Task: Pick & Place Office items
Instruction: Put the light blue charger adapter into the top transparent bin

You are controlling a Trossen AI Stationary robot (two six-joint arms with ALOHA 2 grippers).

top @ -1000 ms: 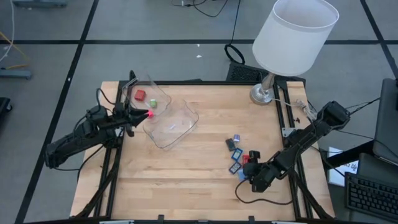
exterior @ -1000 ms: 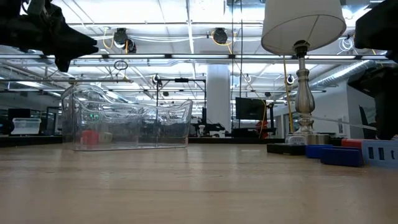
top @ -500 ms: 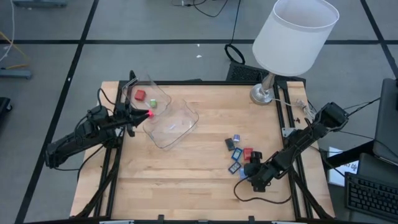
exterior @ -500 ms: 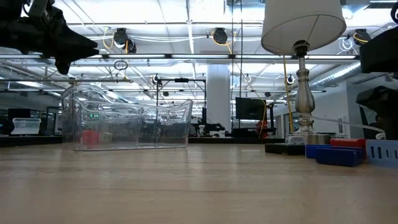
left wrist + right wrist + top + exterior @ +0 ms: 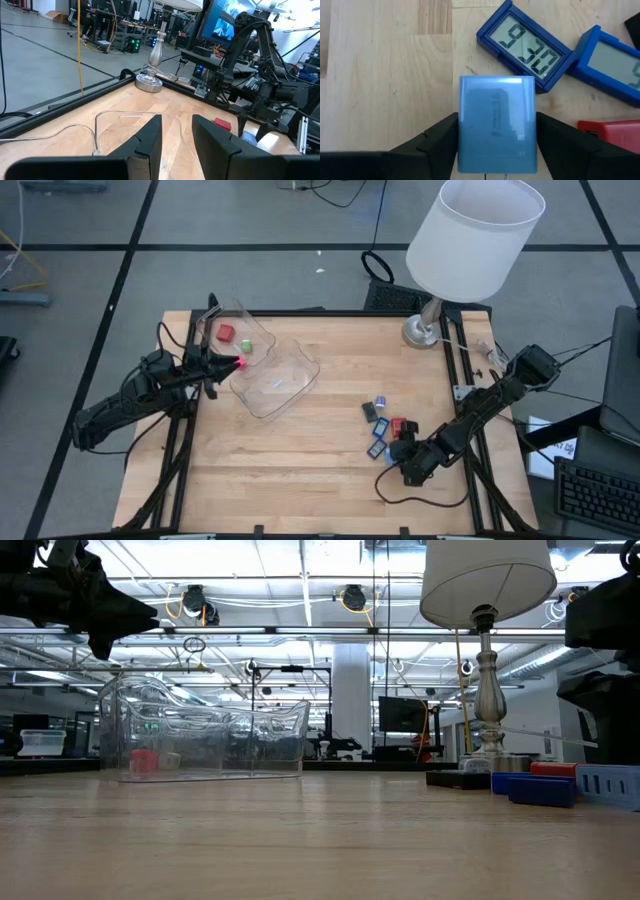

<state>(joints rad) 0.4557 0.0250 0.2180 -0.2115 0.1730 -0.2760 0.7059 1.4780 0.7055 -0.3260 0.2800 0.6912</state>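
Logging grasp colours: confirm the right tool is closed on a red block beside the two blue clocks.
Not red. The right wrist view shows the right tool closed on a light blue block beside the two blue clocks; the red item lies apart, ungrasped.

Pale blue block [image 5: 497, 125] near picture's lower middle, second blue display [image 5: 615, 65] half out of view

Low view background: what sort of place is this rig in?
Probably a robotics lab or open workshop: exposed ceiling pipes and lights, workstation monitors behind the wooden table, and cables on a taped concrete floor.
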